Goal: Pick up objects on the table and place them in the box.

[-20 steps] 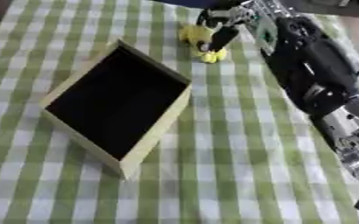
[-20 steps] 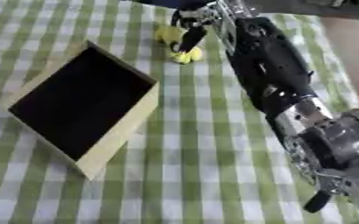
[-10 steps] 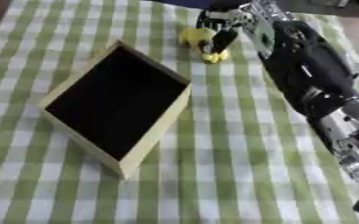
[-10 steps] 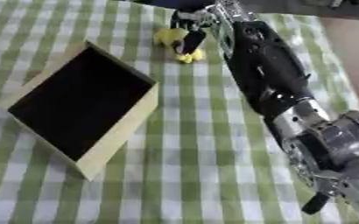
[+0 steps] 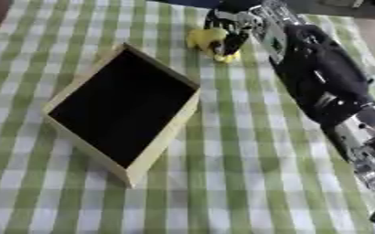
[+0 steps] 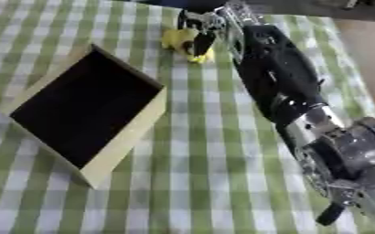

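Note:
A small yellow object (image 5: 209,40) lies on the green-and-white checked cloth near the table's far edge. My right hand (image 5: 229,28) reaches out to it from the right, dark fingers curled down around it. An open cardboard box (image 5: 126,106) with a dark inside stands to the left of centre, its near right corner toward me. My left hand does not show in either view.
My right arm (image 6: 280,87) stretches along the right side of the table from the lower right corner to the far edge. The checked cloth (image 5: 231,183) covers most of the table. A dark strip runs beyond the far edge.
The hand and the yellow object stay at the far edge; the fingers have settled a little closer round the object. The box has not moved.

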Motion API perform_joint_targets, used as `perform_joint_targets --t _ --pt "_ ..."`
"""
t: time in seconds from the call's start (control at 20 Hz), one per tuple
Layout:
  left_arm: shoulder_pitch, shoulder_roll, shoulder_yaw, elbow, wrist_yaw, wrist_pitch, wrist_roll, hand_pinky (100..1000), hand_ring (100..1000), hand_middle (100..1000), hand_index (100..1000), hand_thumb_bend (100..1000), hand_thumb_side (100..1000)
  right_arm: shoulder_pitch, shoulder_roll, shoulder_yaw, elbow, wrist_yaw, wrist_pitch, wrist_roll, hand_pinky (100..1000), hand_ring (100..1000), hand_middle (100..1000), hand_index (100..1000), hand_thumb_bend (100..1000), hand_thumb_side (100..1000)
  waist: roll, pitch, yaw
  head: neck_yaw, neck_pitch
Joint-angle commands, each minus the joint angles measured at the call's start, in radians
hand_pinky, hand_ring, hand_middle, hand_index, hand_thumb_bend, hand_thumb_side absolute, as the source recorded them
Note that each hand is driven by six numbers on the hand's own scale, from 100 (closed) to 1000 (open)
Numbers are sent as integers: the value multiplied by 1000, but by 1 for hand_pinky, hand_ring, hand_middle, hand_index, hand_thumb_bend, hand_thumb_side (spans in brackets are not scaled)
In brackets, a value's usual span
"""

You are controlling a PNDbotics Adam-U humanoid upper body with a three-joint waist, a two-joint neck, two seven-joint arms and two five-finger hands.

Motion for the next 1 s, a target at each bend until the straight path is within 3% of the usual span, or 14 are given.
perform_joint_targets --t 0.05,0.3,0.65,1.0 --pt "-7 13 7 -16 10 0 -4 539 583 650 789 378 605 -38 -20 10 -42 -35 2 -7 437 514 379 566 100 100 10 -32 -4 5 -1" --pt "-3 18 9 -16 13 1 -6 540 584 652 789 380 603 -55 -44 37 -117 -118 -8 16 435 510 374 568 100 100 13 -41 -12 12 3" --pt "-2 26 12 -16 16 0 -6 541 585 653 789 380 597 -67 -81 108 -309 -280 -8 73 433 504 367 567 100 100 13 -55 -20 23 9" --pt "-9 33 14 -16 22 -7 -2 543 587 654 788 390 587 -68 -65 216 -475 -398 2 163 443 511 376 570 100 100 13 -66 -18 21 19"
